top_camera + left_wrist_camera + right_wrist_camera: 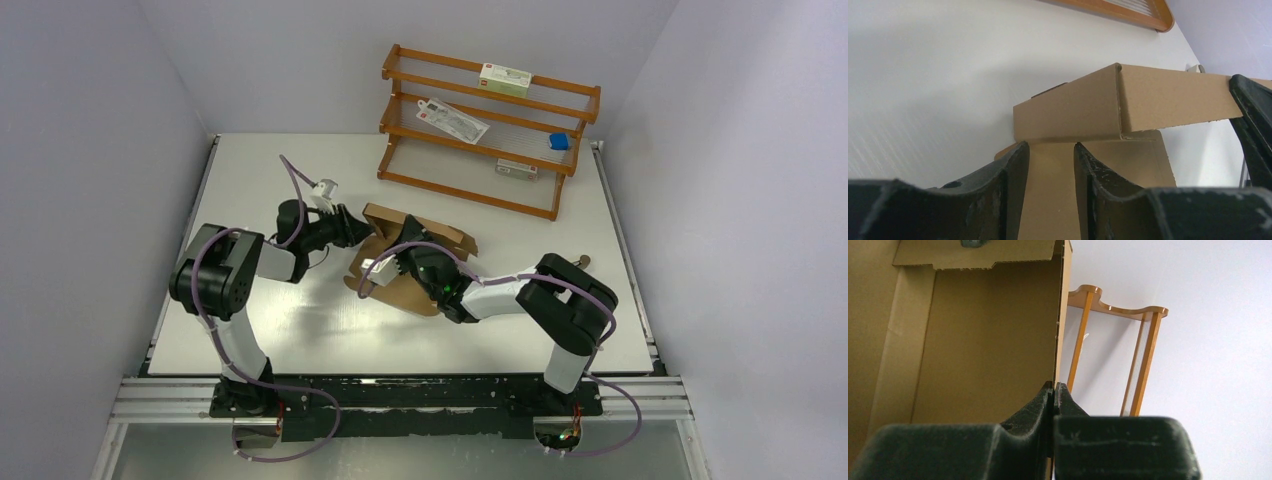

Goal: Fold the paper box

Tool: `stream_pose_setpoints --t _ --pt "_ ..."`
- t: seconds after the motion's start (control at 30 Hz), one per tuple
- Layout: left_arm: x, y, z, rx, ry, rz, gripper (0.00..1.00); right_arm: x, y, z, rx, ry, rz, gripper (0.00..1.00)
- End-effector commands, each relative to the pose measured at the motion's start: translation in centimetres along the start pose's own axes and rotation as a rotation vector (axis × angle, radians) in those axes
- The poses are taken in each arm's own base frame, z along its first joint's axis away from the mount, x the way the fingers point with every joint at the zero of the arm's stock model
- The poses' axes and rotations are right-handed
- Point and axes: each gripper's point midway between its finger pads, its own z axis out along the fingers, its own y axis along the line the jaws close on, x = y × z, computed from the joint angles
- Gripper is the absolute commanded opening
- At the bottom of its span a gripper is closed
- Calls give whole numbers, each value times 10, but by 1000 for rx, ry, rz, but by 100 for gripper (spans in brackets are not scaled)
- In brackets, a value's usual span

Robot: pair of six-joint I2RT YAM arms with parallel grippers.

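Note:
The paper box (432, 240) is plain brown cardboard, partly folded, standing mid-table with some walls raised. My left gripper (362, 232) is at its left end. In the left wrist view the jaws (1048, 147) stand apart, open, over a flat flap, just short of a raised corner of the paper box (1073, 110). My right gripper (397, 264) reaches in from the right. Its fingertips (1054, 386) are shut on the thin edge of an upright wall of the paper box (983, 340). That gripper's dark finger (1253, 120) shows at the right of the left wrist view.
An orange wooden rack (480, 130) stands at the back right, holding a white and green carton (505, 78), a flat packet (452, 120) and a small blue item (559, 141). The rack (1143, 360) rises close behind the held wall. Bare white table (300, 330) lies in front.

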Motion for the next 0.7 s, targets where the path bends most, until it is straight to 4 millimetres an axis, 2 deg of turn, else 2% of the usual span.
stream_pose_setpoints --t 0.0,0.2,0.47,0.67 --pt "-32 -8 7 16 -153 116 45 -15 8 -2 -38 -66 51 0" --pt "-46 -12 12 37 -241 156 49 -11 25 3 -111 -63 85 0" --pt "-55 -11 19 7 -322 206 50 -17 32 7 -165 -90 131 0" --pt "-57 -5 25 -37 -365 226 45 -21 37 8 -230 -107 169 0"
